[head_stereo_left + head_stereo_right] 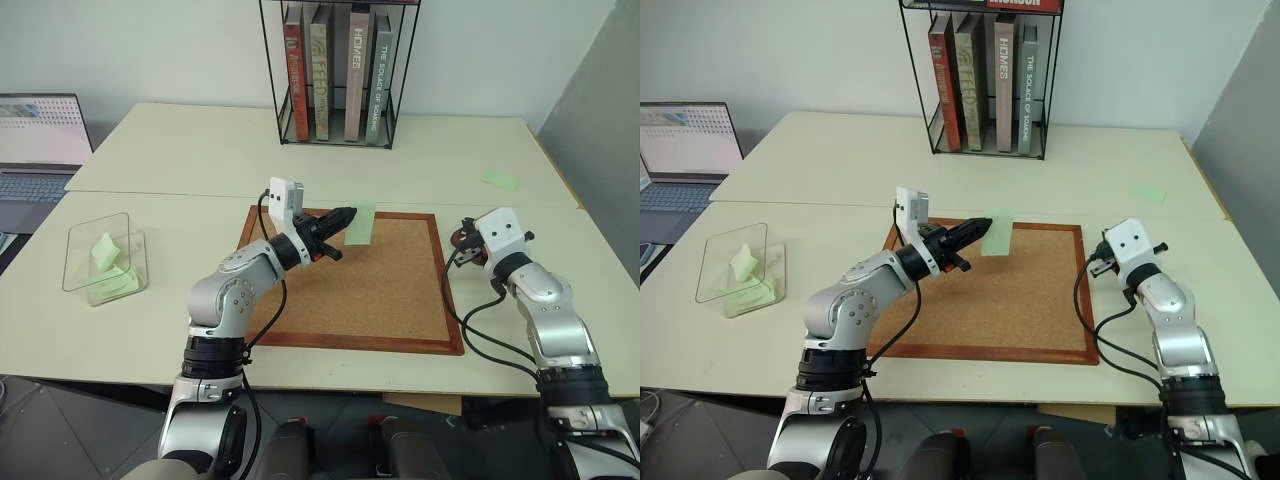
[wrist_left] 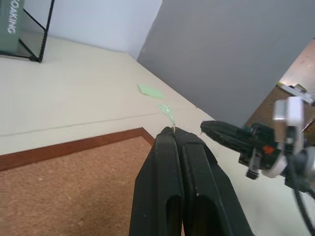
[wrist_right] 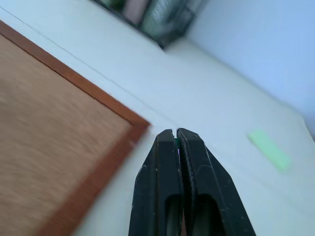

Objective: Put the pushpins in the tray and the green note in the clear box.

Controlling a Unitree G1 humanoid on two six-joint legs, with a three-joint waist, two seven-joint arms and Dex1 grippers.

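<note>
Above the corkboard [image 1: 370,290], left fingers [image 1: 340,218] pinch the green note [image 1: 361,222]; right fingers [image 3: 178,147] closed.

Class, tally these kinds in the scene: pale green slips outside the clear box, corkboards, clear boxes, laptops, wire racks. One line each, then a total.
Pale green slips outside the box: 2 (one in the left gripper, one on the far table)
Corkboard: 1
Clear box: 1
Laptop: 1
Wire rack: 1
Total: 6
</note>
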